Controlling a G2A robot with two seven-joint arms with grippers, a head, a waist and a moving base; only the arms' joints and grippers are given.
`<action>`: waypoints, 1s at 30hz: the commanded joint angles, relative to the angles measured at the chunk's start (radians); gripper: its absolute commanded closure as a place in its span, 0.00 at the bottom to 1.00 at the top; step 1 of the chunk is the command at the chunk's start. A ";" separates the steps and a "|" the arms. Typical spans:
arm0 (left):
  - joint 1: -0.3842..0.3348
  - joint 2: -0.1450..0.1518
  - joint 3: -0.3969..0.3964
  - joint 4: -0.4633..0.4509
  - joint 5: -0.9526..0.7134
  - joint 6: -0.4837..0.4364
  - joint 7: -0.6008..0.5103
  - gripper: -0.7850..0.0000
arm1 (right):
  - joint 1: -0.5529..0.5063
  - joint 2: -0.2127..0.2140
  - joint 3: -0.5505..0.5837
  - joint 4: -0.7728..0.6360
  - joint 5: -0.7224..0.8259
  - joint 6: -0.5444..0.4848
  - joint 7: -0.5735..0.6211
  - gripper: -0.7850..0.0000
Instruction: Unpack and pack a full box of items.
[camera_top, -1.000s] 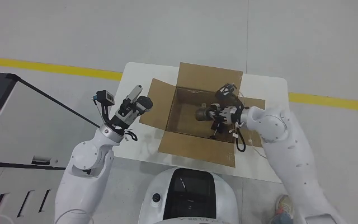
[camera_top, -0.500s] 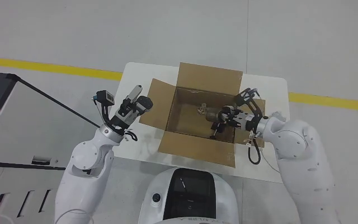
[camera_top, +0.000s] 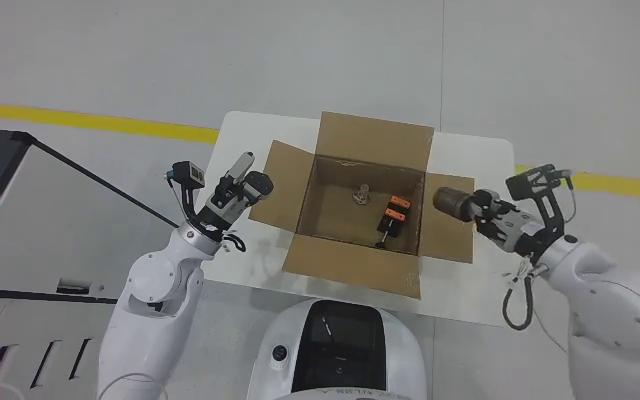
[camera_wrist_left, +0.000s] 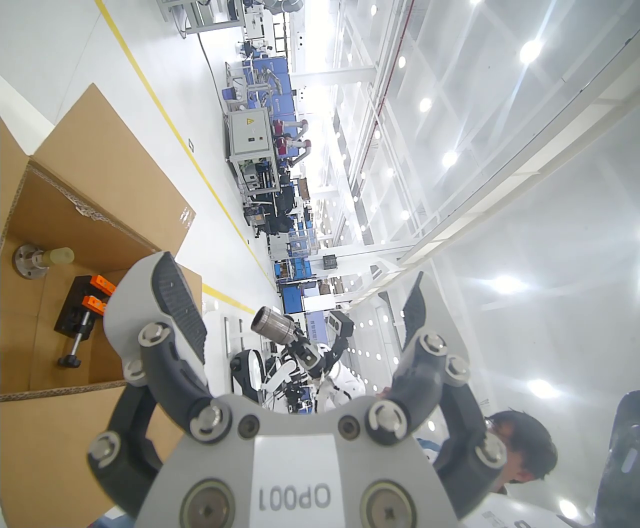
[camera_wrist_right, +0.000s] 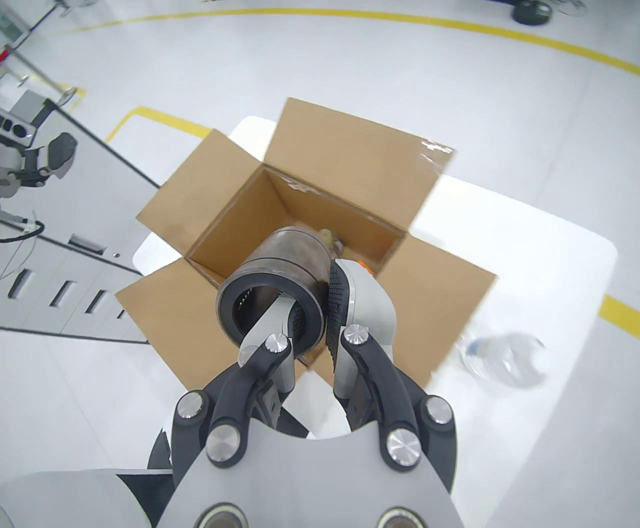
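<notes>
My right gripper (camera_wrist_right: 312, 300) clamps the steel bushing (camera_wrist_right: 280, 260) by its wall, one finger inside, carrying it off the cardboard box (camera_top: 375, 135) to unpack; left gripper (camera_wrist_left: 292, 280) idles, fingers spread

In the right wrist view the metal cylinder (camera_wrist_right: 295, 255) in the right gripper (camera_wrist_right: 320, 307) covers much of the floor of the box (camera_wrist_right: 350, 150), and one finger (camera_wrist_right: 271, 320) goes into its bore, partly hidden. The orange and black clamp (camera_wrist_right: 368, 270) is almost all hidden behind the other finger; a small orange corner peeks out. A clear bottle (camera_wrist_right: 502, 357) on the counter (camera_wrist_right: 550, 260) is blurred. In the top view the small flanged part (camera_top: 361, 195) inside the box is too small to tell what it is.
</notes>
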 joint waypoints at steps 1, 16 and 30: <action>0.000 0.000 0.000 0.000 0.000 0.000 0.000 0.00 | -0.071 0.002 0.100 -0.002 0.005 0.049 0.052 1.00; 0.000 0.000 0.000 0.000 0.000 0.000 0.000 0.00 | -0.226 -0.006 0.186 0.186 -0.001 0.060 -0.094 1.00; 0.000 0.000 0.000 0.000 0.000 0.000 0.000 0.00 | 0.101 0.007 -0.076 0.677 -0.256 0.166 -0.050 1.00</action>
